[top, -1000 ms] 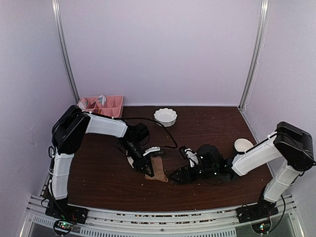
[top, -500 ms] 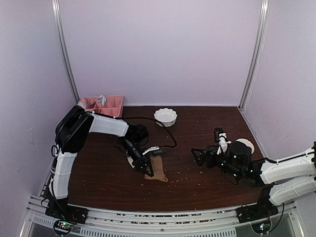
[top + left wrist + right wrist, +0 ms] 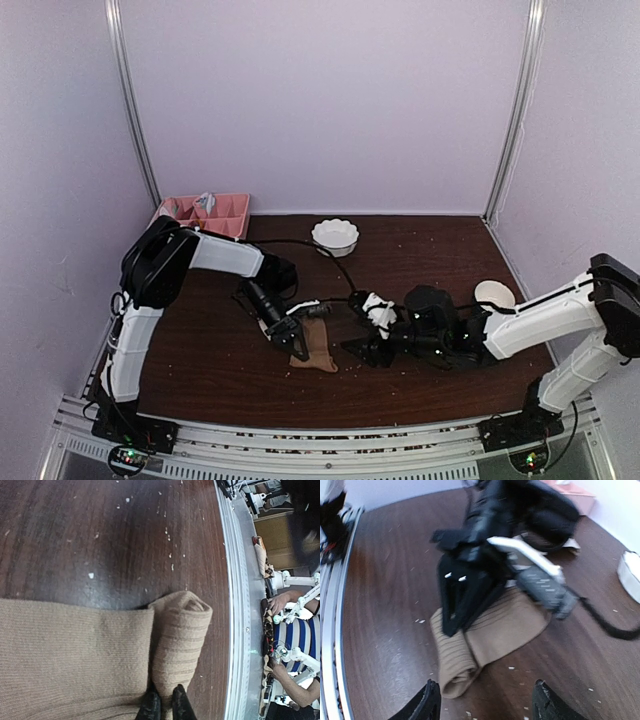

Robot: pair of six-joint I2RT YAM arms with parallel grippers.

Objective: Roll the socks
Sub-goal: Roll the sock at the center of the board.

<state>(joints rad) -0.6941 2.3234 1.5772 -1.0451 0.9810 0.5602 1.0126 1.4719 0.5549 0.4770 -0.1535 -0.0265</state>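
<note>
A tan-brown sock (image 3: pixel 318 346) lies flat on the dark table, its near end rolled into a short tube (image 3: pixel 181 635). My left gripper (image 3: pixel 165 710) is shut on the edge of that roll, seen from the right wrist as a black wedge (image 3: pixel 465 595) pressing down on it. My right gripper (image 3: pixel 486 705) hovers low just right of the sock (image 3: pixel 505 625), jaws open with nothing between them, facing the roll's open end (image 3: pixel 451 675). A cream and dark brown bit of fabric (image 3: pixel 545 540), probably the other sock, peeks out behind the left arm.
A white scalloped bowl (image 3: pixel 335 237) stands at the back centre, and a pink divided tray (image 3: pixel 205 213) at the back left. A white disc (image 3: pixel 493 294) lies at the right. A black cable (image 3: pixel 335 270) crosses the table behind the sock. The metal rail (image 3: pixel 235 630) runs close to the roll.
My right arm swung away to the right, then came back low beside the sock, its jaws narrower than half a second ago. The left gripper kept its hold on the roll.
</note>
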